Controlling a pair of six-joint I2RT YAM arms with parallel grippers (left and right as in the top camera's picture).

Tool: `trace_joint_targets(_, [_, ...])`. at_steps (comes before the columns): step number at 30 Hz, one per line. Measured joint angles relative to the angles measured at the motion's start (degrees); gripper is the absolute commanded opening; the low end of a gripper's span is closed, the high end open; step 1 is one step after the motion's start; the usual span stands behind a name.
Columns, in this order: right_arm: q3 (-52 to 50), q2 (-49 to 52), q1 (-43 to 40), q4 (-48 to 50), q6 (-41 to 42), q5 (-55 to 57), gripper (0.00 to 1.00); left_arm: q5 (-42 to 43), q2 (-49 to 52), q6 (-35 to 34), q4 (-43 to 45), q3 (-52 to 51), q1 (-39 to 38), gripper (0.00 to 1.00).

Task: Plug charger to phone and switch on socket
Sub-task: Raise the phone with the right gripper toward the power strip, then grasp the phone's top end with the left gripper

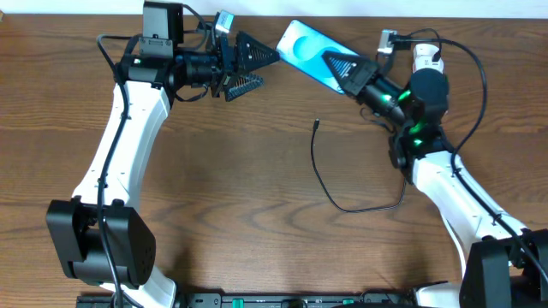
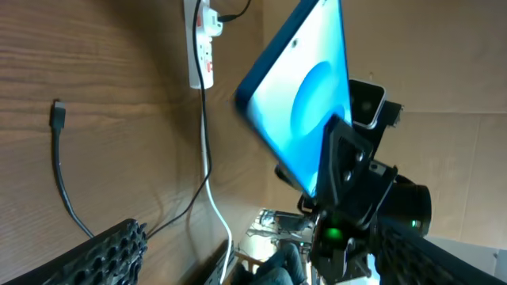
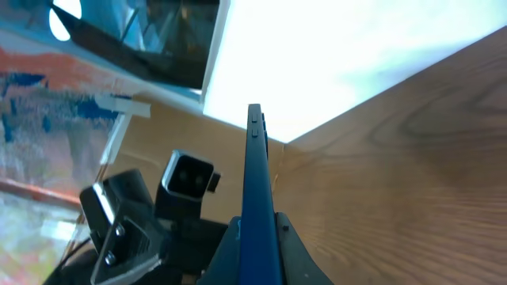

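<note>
I find the phone at the far side of the table, right of centre, clamped at its right end by the right gripper. The right wrist view alone shows it edge-on, pinched between both fingers. The left gripper sits just left of it, jaws spread wide and empty. The charger lies loose on the table, its plug tip apart from the phone. The socket shows its red switches only in the left wrist view.
</note>
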Motion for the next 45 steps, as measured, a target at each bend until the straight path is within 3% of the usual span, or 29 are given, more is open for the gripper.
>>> trace_joint_targets(9, [0.00, 0.00, -1.70, 0.02, 0.44, -1.49, 0.01, -0.13, 1.22, -0.52, 2.58, -1.16, -0.79, 0.93])
trace_joint_targets(18, [0.00, 0.00, -1.81, 0.00, 0.61, -3.26, 0.01, 3.17, 6.21, -7.50, 14.12, -1.73, -3.63, 0.93])
trace_joint_targets(29, [0.00, 0.00, -0.61, -0.87, 1.60, 0.20, 0.01, 5.09, 6.21, -13.46, 17.79, -1.75, -3.91, 0.93])
trace_joint_targets(35, [0.04, -0.02, 3.28, -4.94, 9.01, 9.25, 0.02, 5.20, 6.21, -17.27, 24.33, -1.75, -3.91, 0.92])
trace_joint_targets(45, [0.04, -0.02, 8.98, -5.31, 18.73, 19.06, 0.02, 3.21, 6.21, -18.01, 24.98, -1.75, -3.91, 0.88])
